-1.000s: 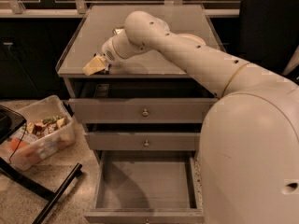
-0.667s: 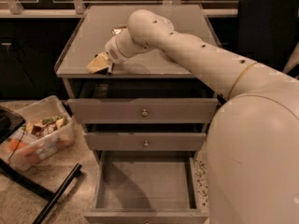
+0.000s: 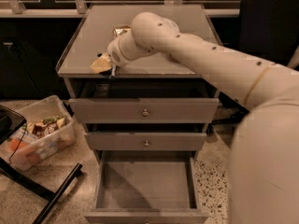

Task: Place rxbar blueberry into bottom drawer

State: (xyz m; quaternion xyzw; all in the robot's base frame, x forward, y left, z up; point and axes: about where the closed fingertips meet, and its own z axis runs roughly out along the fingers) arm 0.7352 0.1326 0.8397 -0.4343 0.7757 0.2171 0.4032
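Observation:
My gripper [image 3: 103,64] is low over the front left part of the grey cabinet top [image 3: 88,41], at the end of the white arm [image 3: 196,59] that reaches in from the right. The rxbar blueberry does not show; it is hidden or out of view. A crumpled gold-brown foil packet [image 3: 121,30] lies on the top just behind the wrist. The bottom drawer [image 3: 145,185] is pulled open below, and its grey inside is bare.
The top drawer [image 3: 142,111] stands slightly pulled out and so does the middle drawer [image 3: 145,141]. A clear plastic bin [image 3: 39,134] of snacks sits on the floor at left. A black stand leg [image 3: 51,195] crosses the floor beside it.
The gripper has shifted a little to the right along the front left of the cabinet top. The drawers have not moved.

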